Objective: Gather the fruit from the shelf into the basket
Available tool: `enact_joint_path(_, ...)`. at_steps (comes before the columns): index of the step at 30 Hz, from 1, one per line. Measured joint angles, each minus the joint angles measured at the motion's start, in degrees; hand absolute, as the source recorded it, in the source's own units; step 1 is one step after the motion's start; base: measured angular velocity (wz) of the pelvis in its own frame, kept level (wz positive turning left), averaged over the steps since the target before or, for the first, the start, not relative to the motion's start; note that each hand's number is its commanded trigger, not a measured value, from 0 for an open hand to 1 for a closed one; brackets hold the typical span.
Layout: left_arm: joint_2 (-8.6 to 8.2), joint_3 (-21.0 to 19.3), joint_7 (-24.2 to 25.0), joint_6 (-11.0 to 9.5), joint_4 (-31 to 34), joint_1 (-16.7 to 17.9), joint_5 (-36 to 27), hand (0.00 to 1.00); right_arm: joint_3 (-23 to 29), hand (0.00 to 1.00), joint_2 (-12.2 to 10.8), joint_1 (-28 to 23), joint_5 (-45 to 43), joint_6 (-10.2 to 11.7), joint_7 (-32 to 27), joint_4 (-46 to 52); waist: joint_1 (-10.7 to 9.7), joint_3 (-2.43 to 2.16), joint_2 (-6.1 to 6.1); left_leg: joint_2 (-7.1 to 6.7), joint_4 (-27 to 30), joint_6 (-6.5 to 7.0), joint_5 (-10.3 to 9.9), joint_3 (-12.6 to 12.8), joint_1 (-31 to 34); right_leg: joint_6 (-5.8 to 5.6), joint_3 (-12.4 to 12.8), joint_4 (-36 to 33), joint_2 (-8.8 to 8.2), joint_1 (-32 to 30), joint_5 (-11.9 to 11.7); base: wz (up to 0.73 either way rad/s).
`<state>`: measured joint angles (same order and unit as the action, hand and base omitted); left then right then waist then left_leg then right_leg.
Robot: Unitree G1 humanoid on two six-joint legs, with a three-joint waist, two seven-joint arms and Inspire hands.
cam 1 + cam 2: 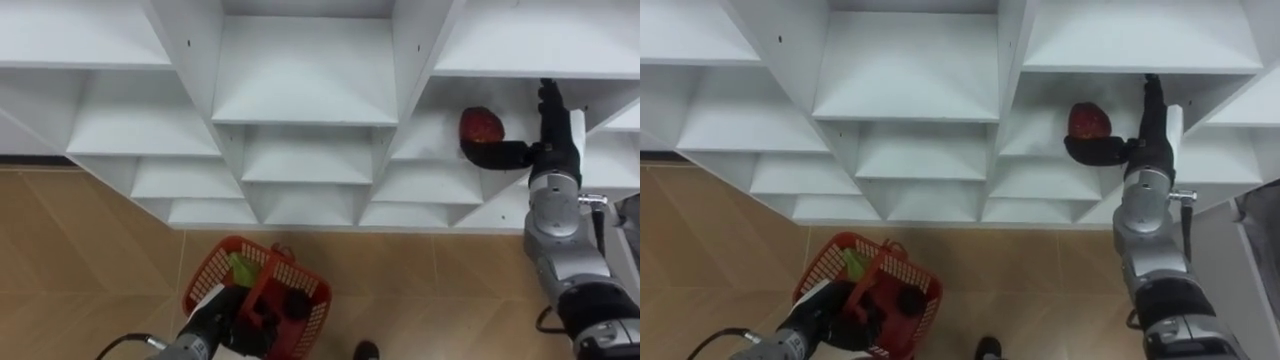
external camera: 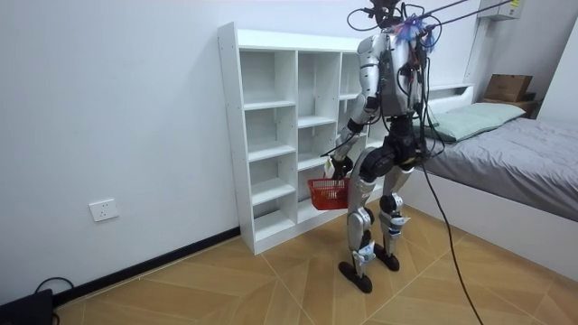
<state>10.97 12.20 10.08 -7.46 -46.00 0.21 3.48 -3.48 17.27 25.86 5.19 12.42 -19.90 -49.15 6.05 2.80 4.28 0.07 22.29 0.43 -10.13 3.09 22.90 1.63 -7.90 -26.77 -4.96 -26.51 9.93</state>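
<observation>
A dark red fruit [image 1: 481, 125] [image 1: 1089, 120] lies on a shelf in the right column of the white closet [image 1: 305, 100]. My right hand [image 1: 542, 140] [image 1: 1148, 140] is open beside it. Its fingers point straight up to the fruit's right and its thumb reaches under the fruit. Low at the left, my left hand [image 1: 222, 315] [image 1: 825, 318] is shut on the handle of a red mesh basket [image 1: 208, 268] [image 1: 818, 268]. A green item [image 1: 240, 266] and dark round items lie inside the basket. In the room view I stand close before the closet [image 2: 271, 135], with the basket [image 2: 327, 192] hanging at thigh height.
The other closet compartments in view hold nothing. Wooden floor [image 1: 90, 260] runs below the closet. A bed [image 2: 515, 162] stands behind me at the room view's right, and a wall socket [image 2: 105, 210] is at its left.
</observation>
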Motion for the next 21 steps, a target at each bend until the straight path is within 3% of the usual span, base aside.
enact_joint_path(5,-0.09,1.7,-0.5,0.0,-0.2,-0.6,0.0,1.0,-0.8,0.0,0.4,0.4,0.0,0.0,0.0,0.0,0.7,0.09,0.17,-0.07,0.5,-0.01,0.0,0.1,0.5,0.14,0.1,-1.0,-0.49,-0.8,0.4,0.02)
enact_joint_path(8,-0.22,2.1,-0.6,0.0,-0.1,-0.6,0.2,1.0,-0.9,0.0,0.5,0.4,0.0,0.0,0.0,0.0,0.7,0.07,0.39,-0.81,0.6,0.07,0.0,0.0,0.6,0.07,0.1,-2.1,-1.06,-1.3,1.0,0.05)
enact_joint_path(15,-0.23,2.7,-0.9,0.1,-0.1,-1.2,0.6,1.0,-2.1,0.0,0.5,0.5,0.0,-0.1,0.2,-2.3,0.7,0.05,0.37,-0.7,1.4,0.08,0.1,-0.4,2.6,0.16,-0.5,-2.1,-1.04,-2.5,1.0,0.04)
enact_joint_path(21,-0.32,4.9,-1.0,1.4,-0.2,-3.5,0.5,1.0,-3.1,0.0,0.5,2.1,1.1,-2.1,1.7,-4.8,2.1,0.07,0.28,-0.8,1.4,0.09,0.1,-0.2,4.5,0.21,-0.1,-3.0,-1.11,-4.9,0.9,-0.02)
